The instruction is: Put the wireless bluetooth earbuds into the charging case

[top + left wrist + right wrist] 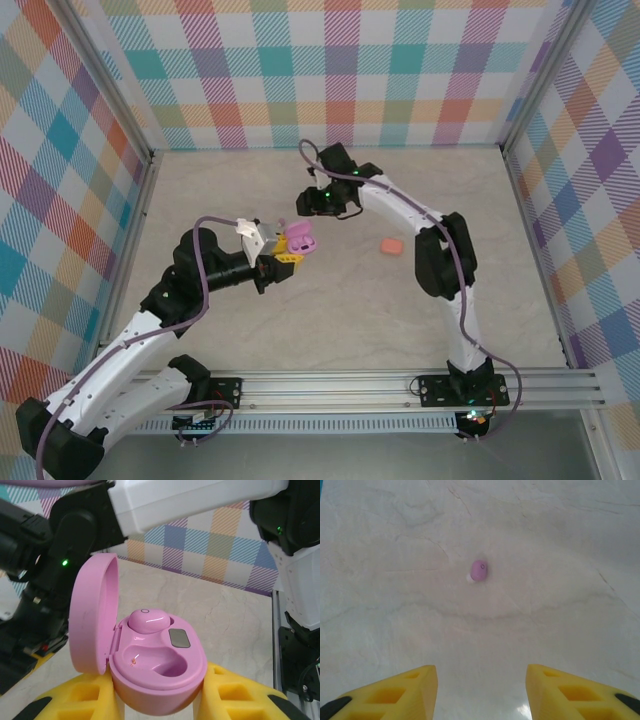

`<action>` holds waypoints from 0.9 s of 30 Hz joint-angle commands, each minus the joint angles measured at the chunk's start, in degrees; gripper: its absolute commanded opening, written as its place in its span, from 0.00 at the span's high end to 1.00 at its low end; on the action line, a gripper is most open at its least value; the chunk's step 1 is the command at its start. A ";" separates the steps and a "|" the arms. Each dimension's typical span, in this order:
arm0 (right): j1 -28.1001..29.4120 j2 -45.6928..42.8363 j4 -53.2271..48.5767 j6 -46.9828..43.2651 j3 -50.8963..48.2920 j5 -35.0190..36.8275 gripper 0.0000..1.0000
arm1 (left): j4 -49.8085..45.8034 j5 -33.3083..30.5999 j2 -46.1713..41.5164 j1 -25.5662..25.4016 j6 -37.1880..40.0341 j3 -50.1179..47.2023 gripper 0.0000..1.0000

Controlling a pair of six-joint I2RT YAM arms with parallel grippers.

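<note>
Count of items, by kind:

- Arms: 2, the left arm (130,340) and the right arm (440,255).
- Grippers: 2, the left gripper (160,702) and the right gripper (481,692), each with 2 yellow fingers.
- Charging cases seen with the lid up: 1, the pink charging case (150,675).
- Earbud sockets in that case: 2. One was filled and one was bare.
- Purple-pink earbuds: 2 counted, the seated earbud (148,621) in the case and the loose earbud (479,571) on the table.
- Salmon-orange pieces: 1, a small rounded salmon-orange piece (390,245) on the table, too small in the top view to say more.
- Grey rectangular patches inside the case: 1.
</note>
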 commanded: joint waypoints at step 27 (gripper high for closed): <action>6.90 24.85 1.18 0.68 25.24 13.02 0.52 | -0.16 -2.71 0.05 0.11 -2.57 -1.05 0.87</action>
